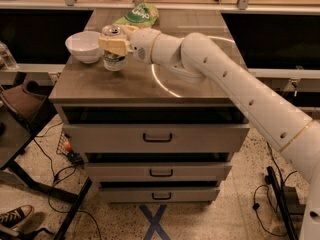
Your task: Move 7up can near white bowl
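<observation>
The gripper (113, 45) is releasing the 7up can (115, 62) (upright) at the white bowl's (83, 46) three o'clock, setting it close.

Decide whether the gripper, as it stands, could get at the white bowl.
Probably yes for reach: the white bowl sits just beside the gripper, nothing between. But it is still letting go of the 7up can, so it cannot grasp.

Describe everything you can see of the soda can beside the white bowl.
The soda can is small, of silvery-white metal, with green label marks and a silver top. It is upright near the left edge of the cabinet top, just right of the white bowl; whether they touch is unclear. The gripper is opening around its middle, hiding part of the label.
</observation>
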`<action>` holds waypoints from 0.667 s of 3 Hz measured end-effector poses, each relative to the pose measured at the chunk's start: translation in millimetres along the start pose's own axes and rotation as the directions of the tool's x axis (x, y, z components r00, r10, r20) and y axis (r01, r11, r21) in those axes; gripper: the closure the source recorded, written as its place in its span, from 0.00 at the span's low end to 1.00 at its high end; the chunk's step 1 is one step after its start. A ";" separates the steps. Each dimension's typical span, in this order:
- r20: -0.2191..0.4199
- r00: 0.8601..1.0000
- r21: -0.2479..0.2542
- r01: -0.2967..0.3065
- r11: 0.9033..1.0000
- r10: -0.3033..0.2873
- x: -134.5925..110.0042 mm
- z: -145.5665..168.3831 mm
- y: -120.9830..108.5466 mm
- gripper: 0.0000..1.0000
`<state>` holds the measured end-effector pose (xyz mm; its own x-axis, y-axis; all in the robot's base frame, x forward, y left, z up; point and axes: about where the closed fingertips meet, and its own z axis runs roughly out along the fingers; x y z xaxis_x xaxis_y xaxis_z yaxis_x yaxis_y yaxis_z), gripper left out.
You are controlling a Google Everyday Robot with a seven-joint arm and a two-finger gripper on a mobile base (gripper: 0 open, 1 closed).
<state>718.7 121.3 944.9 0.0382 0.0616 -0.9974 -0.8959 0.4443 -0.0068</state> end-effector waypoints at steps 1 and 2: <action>0.000 1.000 -0.004 0.000 1.000 0.000 -0.3 1.8 1.9 0.27; 0.001 1.000 -0.008 0.000 1.000 0.000 -0.6 3.9 3.9 0.04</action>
<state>716.9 126.5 945.7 0.0384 0.0624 -0.9973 -0.8993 0.4372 -0.0073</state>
